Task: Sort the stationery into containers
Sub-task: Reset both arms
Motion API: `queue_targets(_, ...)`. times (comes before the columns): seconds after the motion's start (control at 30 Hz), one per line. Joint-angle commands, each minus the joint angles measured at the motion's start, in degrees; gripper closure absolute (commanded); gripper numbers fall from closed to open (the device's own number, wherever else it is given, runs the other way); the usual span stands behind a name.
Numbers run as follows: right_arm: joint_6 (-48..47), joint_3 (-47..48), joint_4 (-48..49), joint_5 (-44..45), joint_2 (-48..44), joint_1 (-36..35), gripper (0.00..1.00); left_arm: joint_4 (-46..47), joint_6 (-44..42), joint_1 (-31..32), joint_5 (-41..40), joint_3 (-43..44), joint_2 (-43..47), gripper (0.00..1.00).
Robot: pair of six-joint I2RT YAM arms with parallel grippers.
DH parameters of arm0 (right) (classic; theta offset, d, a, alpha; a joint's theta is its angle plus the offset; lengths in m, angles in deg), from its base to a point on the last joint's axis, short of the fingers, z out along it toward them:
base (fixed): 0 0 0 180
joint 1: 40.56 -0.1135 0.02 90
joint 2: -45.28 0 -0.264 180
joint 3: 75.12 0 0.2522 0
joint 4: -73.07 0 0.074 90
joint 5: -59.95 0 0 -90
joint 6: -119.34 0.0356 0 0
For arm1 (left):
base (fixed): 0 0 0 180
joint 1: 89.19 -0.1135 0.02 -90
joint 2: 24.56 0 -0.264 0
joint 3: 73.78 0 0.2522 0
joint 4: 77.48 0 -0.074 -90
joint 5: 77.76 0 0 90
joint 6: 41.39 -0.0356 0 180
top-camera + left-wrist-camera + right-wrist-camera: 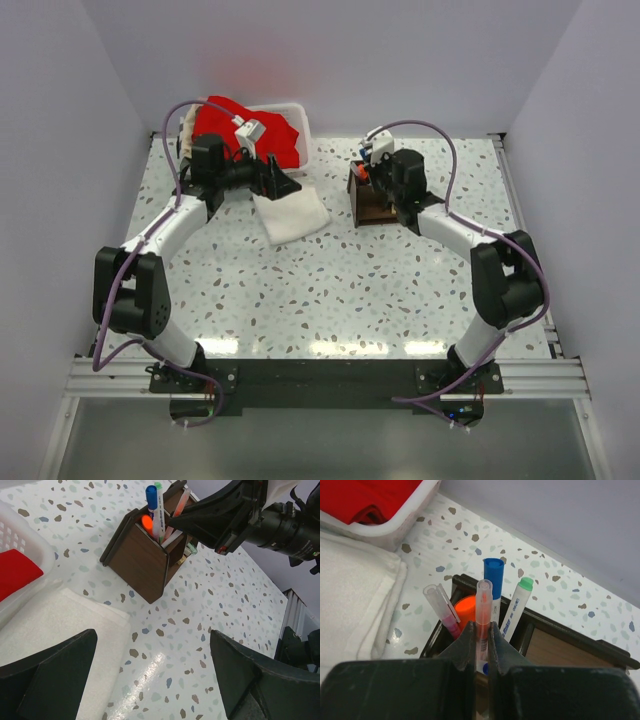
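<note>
The dark brown wooden organizer (370,205) (142,562) (580,637) stands at the back right of the table. Upright in its tall compartment are a blue-capped marker (493,575) (151,495), a green-capped marker (521,592), an orange-capped one (465,611) (147,524) and a pink pen with a clear cap (441,606). My right gripper (482,630) (372,180) is shut on a clear-capped red pen (483,602), which is upright over that compartment among the others. My left gripper (152,672) (285,183) hovers open over the table beside the white cloth, holding nothing.
A folded white cloth (290,215) (55,625) (355,595) lies left of the organizer. Behind it stands a white plastic basket (300,115) (402,522) (25,555) holding red cloth. Walls close in the table at the back and sides.
</note>
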State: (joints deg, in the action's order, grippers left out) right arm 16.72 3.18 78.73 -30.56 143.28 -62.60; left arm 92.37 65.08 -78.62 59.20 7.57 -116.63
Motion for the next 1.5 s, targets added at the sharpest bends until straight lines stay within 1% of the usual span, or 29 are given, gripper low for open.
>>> queue_targets(0.0, 0.41, -2.13, 2.64, 0.95, -2.28, 0.33, 1.00, 3.41, 0.93, -0.20, 1.20, 0.61, -0.39, 0.00)
queue_targets(0.1, 0.23, -3.01, 2.55, 1.48, -2.81, 0.33, 1.00, 3.68, 1.11, -0.11, 1.29, 0.61, -0.48, 0.00)
queue_targets(0.13, 0.06, -3.01, 2.38, 1.48, -2.98, 0.33, 0.96, 3.68, 1.20, -0.11, 1.29, 0.52, -0.48, 0.00)
queue_targets(0.27, 0.93, -1.70, 0.71, 2.88, -4.47, 0.33, 0.61, 4.20, 1.55, -0.11, 1.56, 0.61, -0.30, 0.00)
queue_targets(0.37, 1.37, 0.85, -1.92, 3.67, -5.88, 0.33, 0.55, 4.47, 1.64, -0.11, 1.73, 0.61, 0.14, 0.00)
queue_targets(0.5, 1.81, 5.59, -6.05, 4.64, -7.81, 0.33, 0.52, 4.47, 0.94, -0.11, 1.64, 0.61, 1.28, 0.00)
queue_targets(0.53, 1.90, 6.39, -7.89, 4.91, -8.34, 0.33, 0.50, 4.12, -0.28, -0.11, 1.64, 0.96, 1.89, 0.00)
queue_targets(0.6, 2.07, 9.10, -9.92, 6.48, -9.92, 0.33, 0.45, 2.28, -2.13, -0.11, 0.51, 1.49, 2.95, 0.00)
queue_targets(0.63, 1.99, 10.08, -12.36, 7.27, -10.54, 0.25, 0.42, 1.23, -4.93, -0.11, -0.19, 2.36, 3.30, 0.00)
queue_targets(0.67, 2.16, 11.22, -13.95, 7.98, -10.89, 0.25, 0.39, -1.05, -6.52, -0.11, -2.73, 2.63, 3.82, 0.00)
queue_targets(0.7, 2.42, 13.23, -15.62, 11.64, -11.94, 0.33, 0.26, -2.37, -8.02, -0.11, -4.75, 2.98, 4.79, 0.00)
queue_targets(0.73, 2.17, 14.12, -18.95, 13.85, -12.39, 0.42, 0.23, -3.52, -10.73, -0.11, -7.12, 3.59, 5.49, 0.00)
queue_targets(0.77, 2.25, 15.00, -21.42, 16.83, -12.65, 0.51, 0.18, -6.57, -12.06, -0.11, -12.89, 3.69, 6.11, 0.00)
queue_targets(0.8, 2.86, 16.57, -24.14, 19.21, -12.91, 0.94, 0.13, -7.56, -12.94, -0.11, -16.25, 3.60, 7.42, 0.00)
queue_targets(0.83, 4.87, 17.20, -31.04, 21.06, -13.27, 2.34, 0.12, -8.36, -14.08, -0.11, -19.94, 3.42, 8.04, 0.00)
queue_targets(0.87, 6.02, 17.47, -34.76, 20.73, -13.62, 3.75, 0.11, -9.41, -14.36, -0.11, -26.50, 3.16, 8.66, 0.00)
queue_targets(0.9, 7.60, 17.21, -38.37, 20.12, -13.88, 5.33, 0.11, -9.68, -14.71, -0.20, -29.09, 2.72, 9.97, 0.00)
queue_targets(0.93, 11.35, 16.94, -45.19, 15.59, -14.32, 9.78, 0.10, -9.86, -15.49, -0.20, -31.21, 1.76, 10.77, 0.00)
queue_targets(0.97, 13.13, 16.86, -49.17, 11.80, -13.98, 12.52, 0.10, -9.68, -15.76, -0.20, -34.62, 1.14, 11.47, 0.00)
queue_targets(1.0, 15.41, 17.99, -53.39, 8.98, -13.02, 15.33, 0.10, -9.51, -15.85, -0.20, -36.13, 0.44, 12.96, 0.00)
queue_targets(1.03, 17.70, 17.04, -57.26, 7.56, -13.18, 20.24, 0.09, -9.07, -15.85, -0.20, -37.37, -0.78, 13.58, 0.00)
queue_targets(1.07, 18.50, 15.03, -56.78, 2.50, -14.23, 22.02, 0.09, -8.63, -15.94, -0.20, -39.38, -1.40, 14.11, 0.00)
queue_targets(1.1, 19.12, 11.53, -56.08, 1.14, -15.19, 25.52, 0.08, -8.63, -15.68, -0.20, -40.27, -1.67, 14.72, 0.00)
queue_targets(1.13, 19.21, 10.19, -54.59, 1.56, -15.99, 28.17, 0.08, -8.71, -15.07, -0.20, -41.32, -2.28, 14.82, 0.00)
queue_targets(1.17, 19.30, 9.13, -54.32, 6.18, -16.69, 28.54, 0.04, -8.80, -14.80, -0.28, -42.47, -2.46, 14.90, 0.00)
queue_targets(1.23, 20.08, 7.37, -54.14, 11.65, -16.96, 28.72, 0.04, -9.15, -14.54, -0.28, -42.92, -2.82, 14.90, 0.00)
queue_targets(1.27, 20.27, 6.84, -54.14, 13.85, -17.66, 28.72, 0.01, -9.42, -14.54, -0.28, -42.13, -2.82, 14.82, 0.00)
queue_targets(1.3, 20.01, 6.23, -54.22, 16.14, -18.10, 28.81, 0.01, -9.51, -14.54, -0.28, -41.52, -2.73, 14.64, 0.00)
queue_targets(1.47, 17.72, 2.36, -51.94, 17.04, -21.88, 28.90, 0.01, -9.51, -14.27, -0.28, -39.76, -2.64, 13.85, 0.00)
